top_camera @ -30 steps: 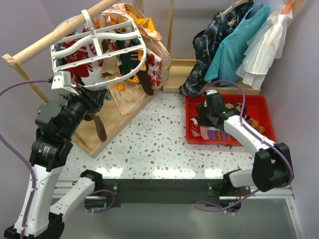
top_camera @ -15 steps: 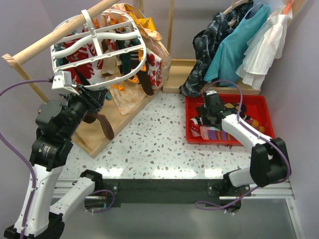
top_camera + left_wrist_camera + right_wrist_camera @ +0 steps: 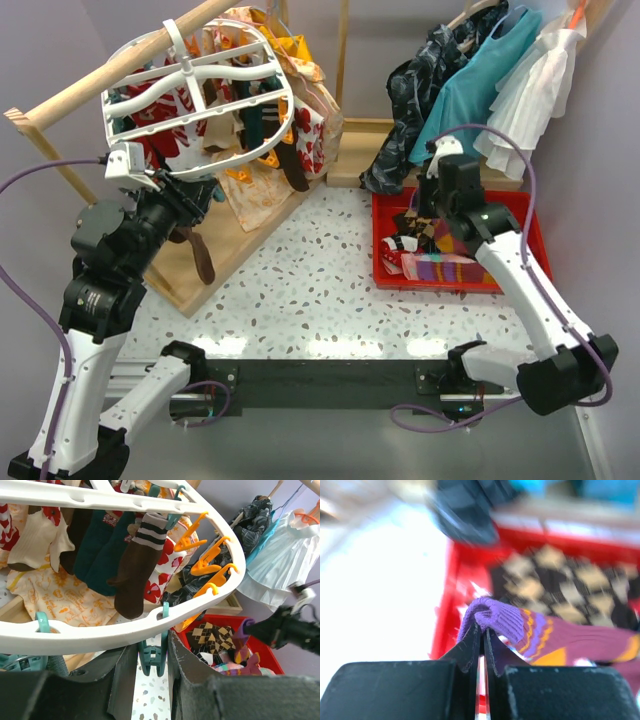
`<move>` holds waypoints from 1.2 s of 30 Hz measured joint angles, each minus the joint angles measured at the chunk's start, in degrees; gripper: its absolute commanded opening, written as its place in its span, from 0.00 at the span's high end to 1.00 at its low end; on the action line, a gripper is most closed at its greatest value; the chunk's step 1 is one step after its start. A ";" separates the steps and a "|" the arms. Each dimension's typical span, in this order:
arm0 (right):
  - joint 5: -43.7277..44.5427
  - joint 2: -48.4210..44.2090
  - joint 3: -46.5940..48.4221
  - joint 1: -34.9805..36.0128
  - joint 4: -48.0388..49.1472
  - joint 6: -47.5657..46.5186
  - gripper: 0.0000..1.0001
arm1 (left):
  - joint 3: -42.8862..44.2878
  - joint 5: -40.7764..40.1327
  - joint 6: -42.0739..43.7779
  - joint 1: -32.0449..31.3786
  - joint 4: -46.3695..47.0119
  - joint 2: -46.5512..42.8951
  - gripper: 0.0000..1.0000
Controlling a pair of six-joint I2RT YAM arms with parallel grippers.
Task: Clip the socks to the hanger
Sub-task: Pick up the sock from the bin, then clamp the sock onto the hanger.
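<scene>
The white oval hanger (image 3: 200, 75) hangs from a wooden rail at the far left, with several socks clipped under it, among them a brown sock (image 3: 135, 575) and dark teal ones (image 3: 97, 550). My left gripper (image 3: 152, 652) sits under the hanger's rim (image 3: 100, 630), shut on a teal clip (image 3: 151, 662) that hangs there. In the top view it is at the hanger's near edge (image 3: 195, 195). My right gripper (image 3: 481, 627) is shut on the cuff of a purple sock (image 3: 507, 620) with orange patches, lifted above the red bin (image 3: 525, 215). A brown-black argyle sock (image 3: 560, 585) lies in the bin below.
Orange clips (image 3: 210, 562) line the hanger's far rim. Floral orange-red cloth (image 3: 260, 190) hangs behind the hanger. A wooden rail (image 3: 90, 85) and base board (image 3: 225, 250) frame the left side. A dark garment (image 3: 410, 100), a teal dress (image 3: 470, 90) and a white dress (image 3: 530, 100) hang behind the bin.
My right gripper has closed on the purple sock's cuff and risen up and back from the bin. The left gripper has stayed on its clip; a hanging brown sock swung out and back.
</scene>
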 measured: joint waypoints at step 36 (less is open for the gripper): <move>-19.67 24.22 39.58 37.51 -1.01 5.73 1.00 | 2.21 2.73 -0.55 0.02 -0.83 1.31 1.00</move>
